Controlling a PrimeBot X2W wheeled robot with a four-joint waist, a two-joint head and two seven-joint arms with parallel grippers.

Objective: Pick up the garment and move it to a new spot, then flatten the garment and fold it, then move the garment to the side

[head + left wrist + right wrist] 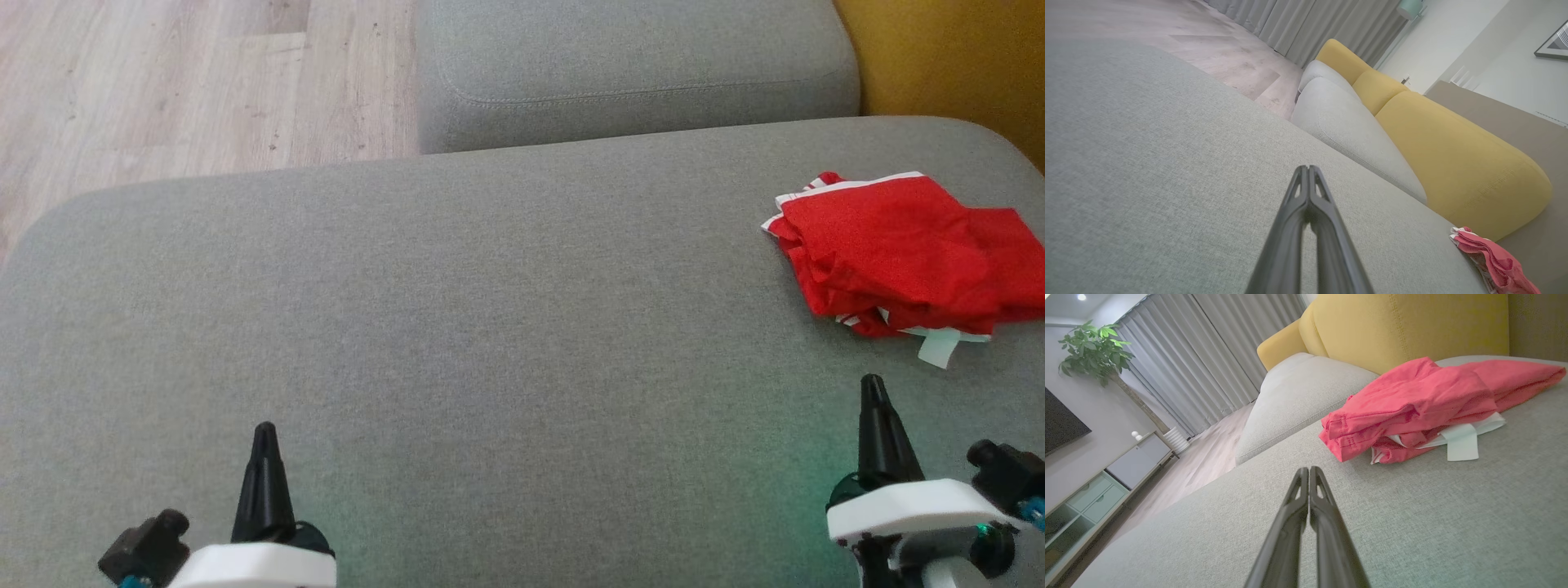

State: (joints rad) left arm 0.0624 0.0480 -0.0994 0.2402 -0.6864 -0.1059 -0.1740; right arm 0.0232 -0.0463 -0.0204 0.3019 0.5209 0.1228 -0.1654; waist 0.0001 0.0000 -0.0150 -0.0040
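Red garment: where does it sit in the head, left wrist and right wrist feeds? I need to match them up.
Head view: red garment at the right edge, above mid-height, on the grey cushion.
Left wrist view: red garment in the bottom right corner.
Right wrist view: red garment right of centre, in the upper half.
Shared landmark: the yellow backrest, behind the red garment in all three.
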